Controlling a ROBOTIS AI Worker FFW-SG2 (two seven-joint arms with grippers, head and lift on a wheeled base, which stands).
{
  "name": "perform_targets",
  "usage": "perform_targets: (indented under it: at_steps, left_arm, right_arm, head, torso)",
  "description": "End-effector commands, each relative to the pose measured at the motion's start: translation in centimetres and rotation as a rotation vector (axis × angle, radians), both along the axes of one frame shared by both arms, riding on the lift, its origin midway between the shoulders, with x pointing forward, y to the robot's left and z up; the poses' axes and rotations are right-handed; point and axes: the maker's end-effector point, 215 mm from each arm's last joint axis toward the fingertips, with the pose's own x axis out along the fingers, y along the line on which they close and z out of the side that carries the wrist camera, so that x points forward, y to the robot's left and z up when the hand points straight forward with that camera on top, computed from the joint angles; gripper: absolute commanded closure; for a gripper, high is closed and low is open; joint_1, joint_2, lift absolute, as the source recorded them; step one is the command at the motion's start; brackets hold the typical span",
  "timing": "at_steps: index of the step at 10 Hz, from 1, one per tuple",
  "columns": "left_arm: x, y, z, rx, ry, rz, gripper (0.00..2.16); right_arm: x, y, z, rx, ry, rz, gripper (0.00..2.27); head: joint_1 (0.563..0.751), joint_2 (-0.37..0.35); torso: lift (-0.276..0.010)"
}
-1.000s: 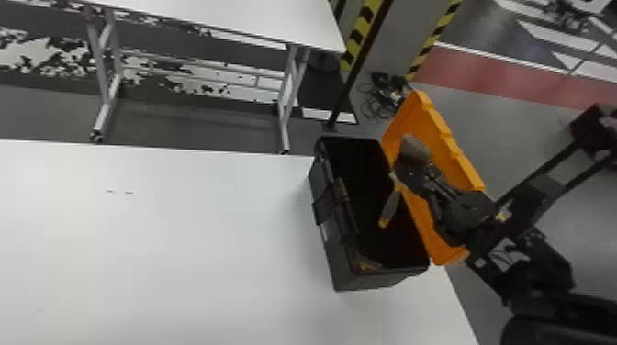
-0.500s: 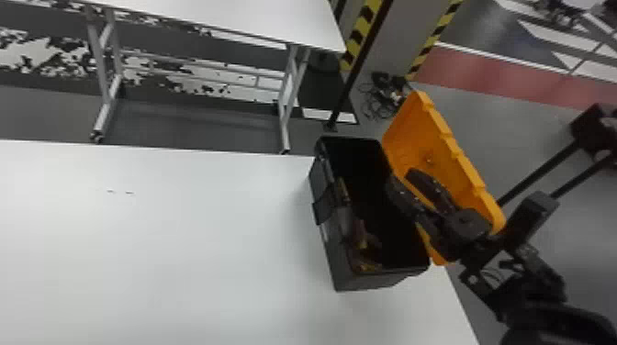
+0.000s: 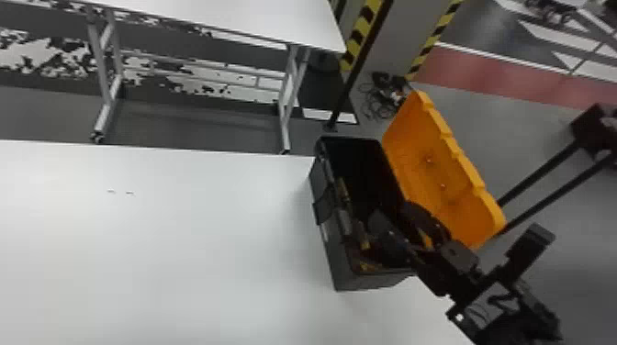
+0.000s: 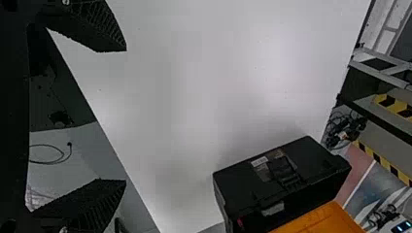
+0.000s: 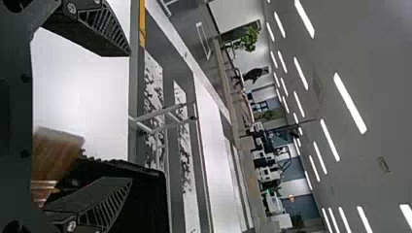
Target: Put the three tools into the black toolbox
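The right gripper point(image 5: 130, 116) has its fingers apart at the black toolbox point(image 3: 337, 264), where the brush point(image 5: 44, 186) seems to sit, though its handle is hard to make out. It should be light, soft in the bristles point(image 5: 57, 151) and stiff behind, so any regrip belongs on the handle; the left gripper point(image 4: 126, 115) is also parted.

Bright ceiling strips point(image 5: 350, 103) shine above me; pale glare spreads over my table point(image 3: 160, 252), with soft shadow beside the black toolbox point(image 3: 342, 274), dim inside.
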Motion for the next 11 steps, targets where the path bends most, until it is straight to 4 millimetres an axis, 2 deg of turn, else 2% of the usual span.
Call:
perform_targets:
  at_steps: [1,2,4,5,6,7,8,9,10,11]
  left_arm:
    - [-0.8,0.0,-1.3,0.040,0.024,0.001,0.04]
    - [-2.0,0.4,-2.6,0.094,0.049,0.007,0.04]
    - [-0.4,1.5,-4.1,0.251,-0.058,0.017,0.03]
    - [1.6,1.3,-4.2,0.282,-0.164,0.017,0.02]
    - [4.4,0.7,-4.0,0.257,-0.293,0.046,0.02]
    - [7.6,0.6,-2.4,0.253,-0.502,0.087,0.02]
    - [9.5,0.4,-0.3,0.243,-0.700,0.112,0.02]
    - [9.6,0.5,-0.7,0.231,-0.740,0.126,0.02]
    - [9.7,0.4,0.3,0.201,-0.827,0.150,0.02]
    - [9.4,0.4,2.9,0.158,-0.944,0.187,0.02]
  right_arm:
    - [-0.9,1.9,-0.7,0.057,0.018,0.004,0.06]
    - [-1.6,2.5,-1.2,0.080,0.029,0.003,0.06]
    - [-3.5,2.7,-1.5,0.096,0.027,0.000,0.06]
    - [-4.4,2.4,-1.9,0.085,0.021,-0.010,0.06]
    - [-5.4,1.8,-2.6,0.063,0.009,-0.023,0.06]
    - [-6.3,1.2,-3.5,0.045,0.004,-0.036,0.06]
    - [-7.3,0.3,-4.6,0.020,-0.004,-0.053,0.06]
    - [-8.1,-0.7,-5.1,-0.005,-0.027,-0.073,0.06]
    - [-8.6,-1.4,-5.9,-0.022,-0.029,-0.088,0.06]
    - [-9.0,-1.9,-6.3,-0.049,-0.043,-0.101,0.06]
  head:
    - [0.695,-0.350]
    - [0.695,-0.350]
    - [0.695,-0.350]
    - [0.695,-0.349]
    - [0.695,-0.344]
    - [0.695,-0.350]
    - [0.695,-0.350]
    - [0.695,-0.350]
    - [0.695,-0.350]
    - [0.695,-0.350]
  torso:
    - [-0.051]
    - [-0.051]
    - [-0.051]
    - [-0.051]
    - [-0.051]
    - [-0.051]
    - [-0.051]
    - [-0.051]
    - [-0.051]
    - [-0.051]
